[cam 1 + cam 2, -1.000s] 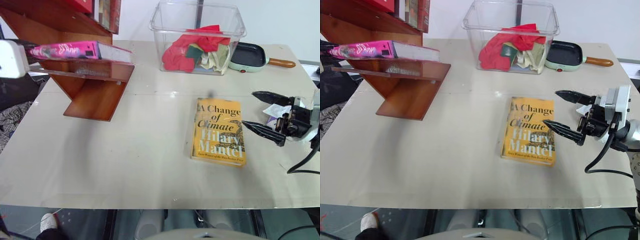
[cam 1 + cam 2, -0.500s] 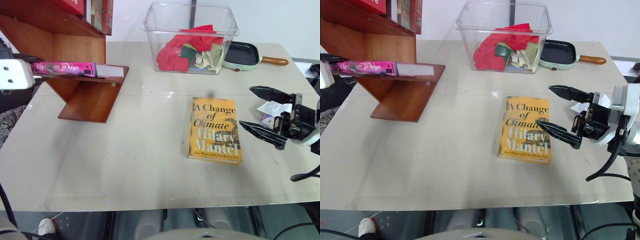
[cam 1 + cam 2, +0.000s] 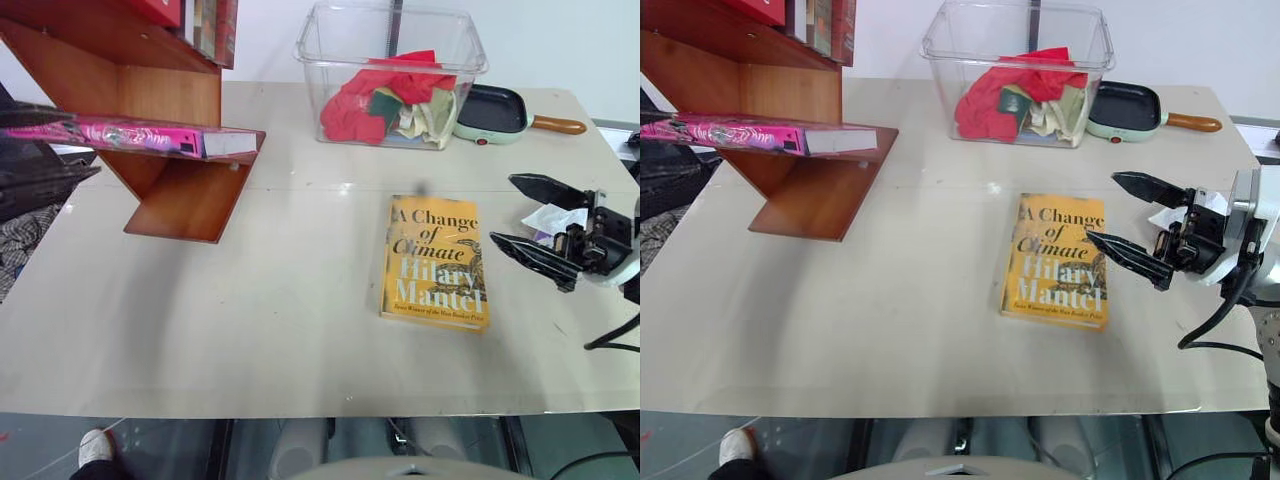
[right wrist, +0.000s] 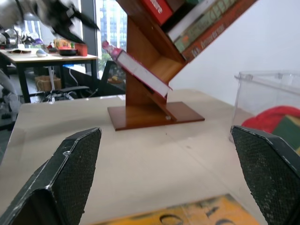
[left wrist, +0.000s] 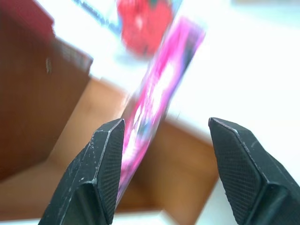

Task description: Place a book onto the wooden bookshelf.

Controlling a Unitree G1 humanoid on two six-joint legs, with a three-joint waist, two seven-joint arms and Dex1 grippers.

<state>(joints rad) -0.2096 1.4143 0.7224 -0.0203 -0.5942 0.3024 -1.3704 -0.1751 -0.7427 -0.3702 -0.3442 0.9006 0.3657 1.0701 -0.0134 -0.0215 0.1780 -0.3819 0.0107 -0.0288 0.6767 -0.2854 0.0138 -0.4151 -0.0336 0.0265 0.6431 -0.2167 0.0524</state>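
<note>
- Just ahead of the left hand (image 5: 161, 176), whose fingers stand apart and hold nothing, the pink book (image 3: 150, 137) lies flat on a ledge of the wooden bookshelf (image 3: 170, 195).
- The right hand (image 3: 1140, 232) hovers spread and empty over the worktop (image 3: 250, 320), just beside a yellow book (image 3: 435, 262).
- Beyond that hand stand a clear bin (image 3: 392, 75) of cloths and a small pan (image 3: 500, 112).

Glossy pink book (image 3: 150, 137) on polished wooden bookshelf (image 3: 180, 190), clear plastic bin (image 3: 390, 45)
</note>
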